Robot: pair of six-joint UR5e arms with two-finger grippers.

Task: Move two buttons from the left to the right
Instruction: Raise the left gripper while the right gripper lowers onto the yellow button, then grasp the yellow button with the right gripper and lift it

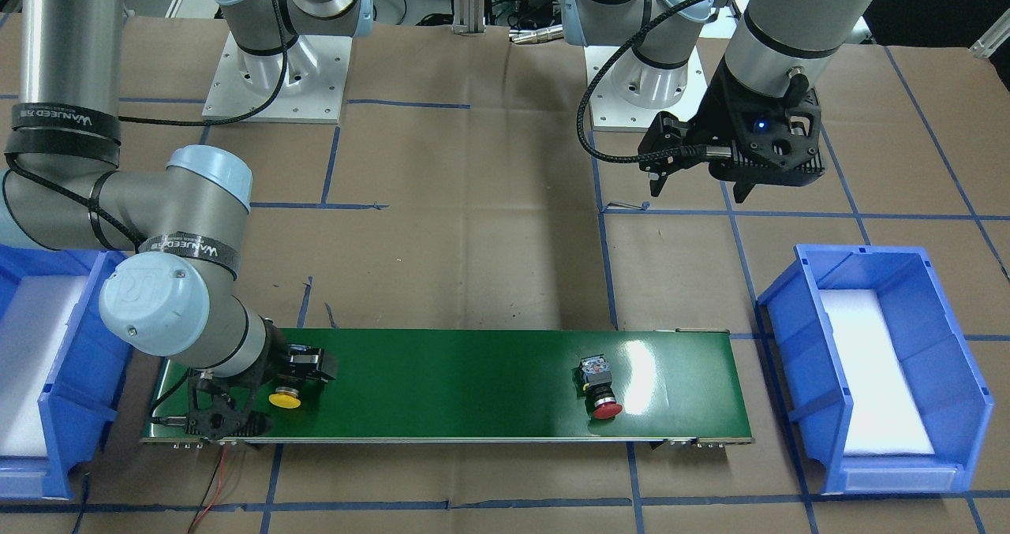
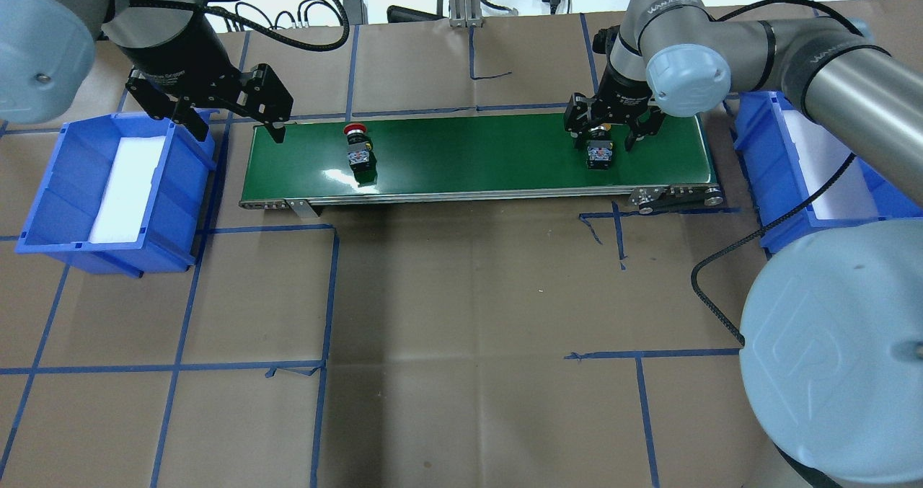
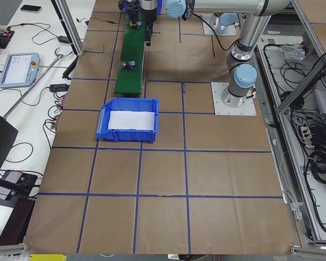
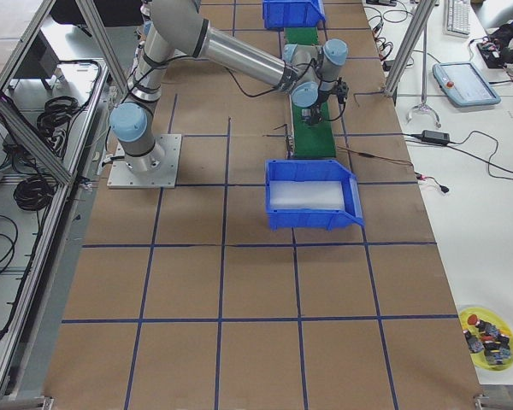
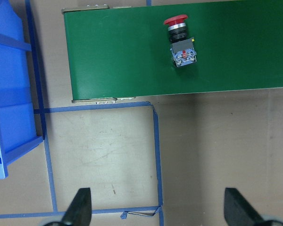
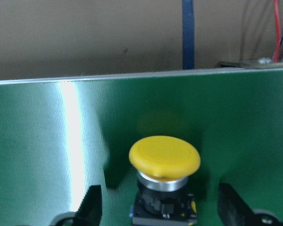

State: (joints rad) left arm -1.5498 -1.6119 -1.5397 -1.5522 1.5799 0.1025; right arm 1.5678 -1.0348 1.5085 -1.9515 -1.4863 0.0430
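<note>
Flanking belt [image 2: 476, 156]: blue bins [image 2: 108, 254] | right hand [image 2: 606, 140] straddles yellow button [image 6: 164, 157]

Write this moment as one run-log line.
right gripper: open, straddling yellow button | left gripper: open, hovering beside belt | red button: lying on belt

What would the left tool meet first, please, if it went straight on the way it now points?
The left tool would likely meet the paper-covered table, by a blue tape line, short of the green belt and red button.
</note>
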